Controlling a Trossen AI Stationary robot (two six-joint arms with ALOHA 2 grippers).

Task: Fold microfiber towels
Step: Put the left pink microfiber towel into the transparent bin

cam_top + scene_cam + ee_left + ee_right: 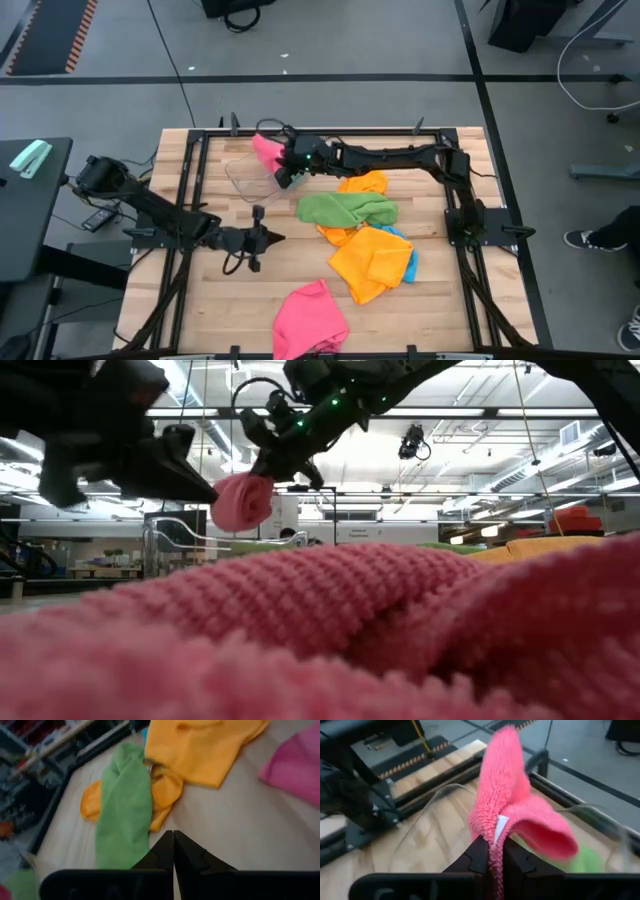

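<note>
My right gripper (287, 166) reaches to the table's far left and is shut on a folded pink towel (265, 150), held over a clear plastic tub (245, 178). My left gripper (272, 238) hovers shut and empty above bare wood, left of the loose pile. In that pile a green towel (346, 208) lies across an orange one (365, 184). Another orange towel (370, 260) covers a blue one (409, 262). A second pink towel (311, 318) lies crumpled at the near edge. The left wrist view shows the green towel (125, 805) just ahead of the shut fingers (173, 840). My right gripper pinches the folded pink towel between its two fingers at the edge that bears a white tag (500, 829), several layers together. The fingers come from the table's right, slanting a little downward. The towel is lifted clear and bunches beyond the fingertips (240, 500), above the tub.
The tub's clear rim (440, 790) sits just inside the black frame rail (300, 132) at the far side. A green patch (582, 862) shows below the held towel. Bare wood lies between my left gripper and the near pink towel.
</note>
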